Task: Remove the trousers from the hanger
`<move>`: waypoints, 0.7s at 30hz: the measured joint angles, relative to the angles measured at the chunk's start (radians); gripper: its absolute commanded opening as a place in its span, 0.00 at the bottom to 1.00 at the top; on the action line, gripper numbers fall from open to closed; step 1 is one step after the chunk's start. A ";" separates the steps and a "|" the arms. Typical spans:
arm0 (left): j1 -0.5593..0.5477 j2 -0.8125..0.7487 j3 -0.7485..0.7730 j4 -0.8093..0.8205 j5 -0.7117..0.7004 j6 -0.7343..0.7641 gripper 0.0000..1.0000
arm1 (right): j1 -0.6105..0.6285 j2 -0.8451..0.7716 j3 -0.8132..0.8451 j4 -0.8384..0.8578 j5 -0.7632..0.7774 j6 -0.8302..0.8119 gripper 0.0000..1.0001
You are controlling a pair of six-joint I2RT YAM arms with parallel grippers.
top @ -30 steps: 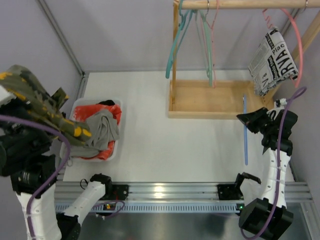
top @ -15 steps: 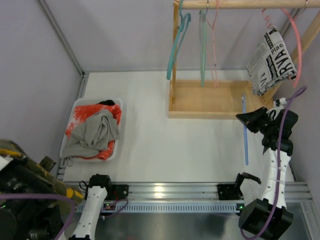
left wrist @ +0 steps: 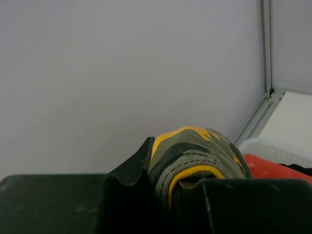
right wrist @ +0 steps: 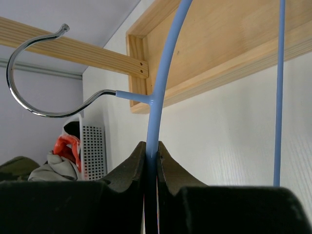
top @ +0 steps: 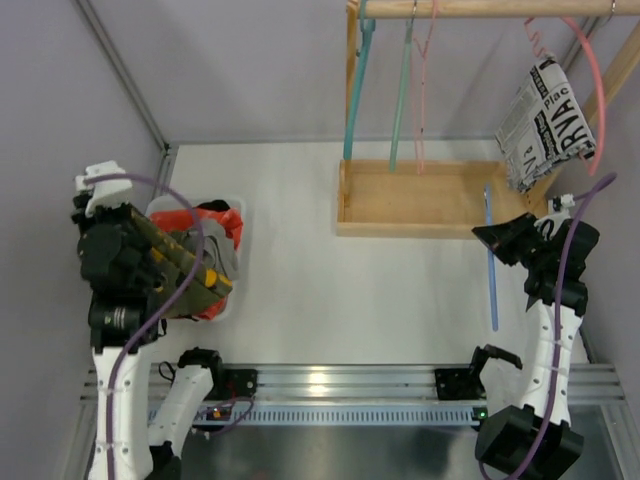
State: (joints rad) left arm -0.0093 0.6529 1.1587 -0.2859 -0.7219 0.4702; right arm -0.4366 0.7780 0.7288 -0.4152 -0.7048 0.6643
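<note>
Hovering over the bin [top: 238, 262], left pincer [left wrist: 168, 183] clamps camouflage trousers [left wrist: 192, 148]; right pincer [right wrist: 151, 151] pinches blue hanger [right wrist: 165, 73].

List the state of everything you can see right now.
Camouflage cloth trousers, clamped, over the white plastic basket.
Plain grey cloth trousers, lying in basket.
Light-blue metal-hooked hanger, bare, gripped.
Left gripper, jaws shut on camouflage trousers.
Right gripper, jaws shut on hanger.
Newspaper-print garment, hanging from wooden rail.

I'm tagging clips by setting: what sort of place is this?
Likely a robotics lab cell staged as a laundry corner, not a home: a wooden clothes rail, a white laundry basket, and an aluminium mounting rail along the table edge.
</note>
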 measured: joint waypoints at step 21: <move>-0.001 0.586 -0.108 0.124 0.171 -0.239 0.49 | 0.000 -0.041 0.134 -0.049 -0.047 -0.001 0.00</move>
State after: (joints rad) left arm -0.0101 1.2385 1.0508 -0.1619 -0.5514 0.2314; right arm -0.4366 0.7372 0.8623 -0.4644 -0.7521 0.6636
